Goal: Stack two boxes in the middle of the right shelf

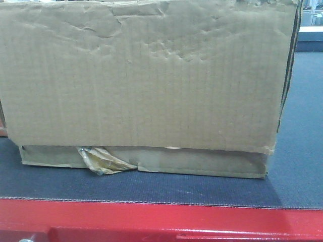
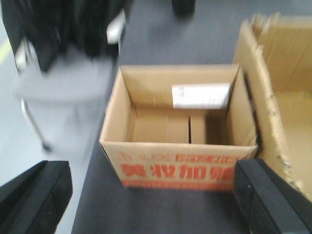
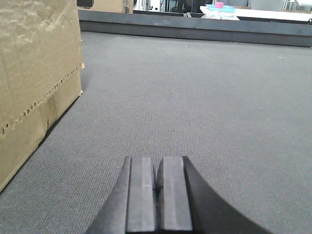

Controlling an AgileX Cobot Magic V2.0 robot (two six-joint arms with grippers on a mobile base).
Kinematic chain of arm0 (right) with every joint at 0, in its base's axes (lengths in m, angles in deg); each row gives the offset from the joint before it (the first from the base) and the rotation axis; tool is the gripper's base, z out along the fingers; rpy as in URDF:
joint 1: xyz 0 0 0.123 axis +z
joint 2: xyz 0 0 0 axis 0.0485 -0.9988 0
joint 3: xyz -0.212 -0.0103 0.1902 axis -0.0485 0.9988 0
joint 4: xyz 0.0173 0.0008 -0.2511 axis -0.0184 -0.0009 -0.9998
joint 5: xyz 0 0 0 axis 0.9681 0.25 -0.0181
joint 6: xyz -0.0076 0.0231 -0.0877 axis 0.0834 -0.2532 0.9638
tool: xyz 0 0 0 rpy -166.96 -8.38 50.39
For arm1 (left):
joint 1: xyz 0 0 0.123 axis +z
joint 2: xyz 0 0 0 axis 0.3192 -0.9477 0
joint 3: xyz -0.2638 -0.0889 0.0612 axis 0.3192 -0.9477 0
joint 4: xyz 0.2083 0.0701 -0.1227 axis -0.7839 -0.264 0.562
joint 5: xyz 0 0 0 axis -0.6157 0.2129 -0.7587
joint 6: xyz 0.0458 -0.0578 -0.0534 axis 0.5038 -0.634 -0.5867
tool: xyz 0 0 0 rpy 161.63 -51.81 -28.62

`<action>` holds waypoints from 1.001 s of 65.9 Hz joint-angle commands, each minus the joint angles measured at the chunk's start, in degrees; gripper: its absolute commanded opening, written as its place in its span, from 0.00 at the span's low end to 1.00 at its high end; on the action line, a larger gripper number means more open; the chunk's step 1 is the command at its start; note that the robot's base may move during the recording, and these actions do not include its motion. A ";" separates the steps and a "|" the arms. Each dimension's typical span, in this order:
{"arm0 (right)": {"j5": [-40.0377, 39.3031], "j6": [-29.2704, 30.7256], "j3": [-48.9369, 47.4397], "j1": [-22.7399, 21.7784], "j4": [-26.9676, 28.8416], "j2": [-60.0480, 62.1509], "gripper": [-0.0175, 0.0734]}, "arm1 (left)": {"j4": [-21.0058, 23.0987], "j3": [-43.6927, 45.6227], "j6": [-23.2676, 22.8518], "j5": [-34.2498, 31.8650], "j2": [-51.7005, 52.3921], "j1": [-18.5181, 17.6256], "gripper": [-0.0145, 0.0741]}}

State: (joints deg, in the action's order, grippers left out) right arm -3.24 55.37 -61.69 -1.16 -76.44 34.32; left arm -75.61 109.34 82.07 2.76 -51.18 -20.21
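The left hand [image 2: 153, 197] faced the small open box [image 2: 180, 168] with its fingers spread wide apart, holding nothing. That box sat on the dark desk [image 2: 97, 214], just beside a larger carton [image 2: 285, 97]; the blurred white patch [image 2: 200, 95] on its inner wall was perhaps a label. The right hand [image 3: 157, 195] hung low over the desk, pads pressed together and empty, the larger carton to its left
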 commanded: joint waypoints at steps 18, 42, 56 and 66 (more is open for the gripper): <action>-2.15 0.13 -0.28 0.15 0.10 -0.24 0.01 | 15.02 25.10 12.42 11.07 -29.19 7.56 0.82; -3.50 0.13 -0.28 0.15 0.10 -0.24 0.01 | 22.80 28.38 25.53 11.07 -44.68 20.05 0.82; -3.67 0.13 -0.28 0.15 0.10 -0.24 0.01 | 21.31 28.38 28.35 7.81 -50.30 19.40 0.82; -3.67 0.13 -0.28 0.15 0.10 -0.24 0.01 | 21.17 28.38 28.35 5.08 -53.47 19.40 0.82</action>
State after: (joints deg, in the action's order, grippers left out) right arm -5.37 55.37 -61.69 -1.16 -76.44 34.32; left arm -54.62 137.17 109.83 9.61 -103.18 -0.66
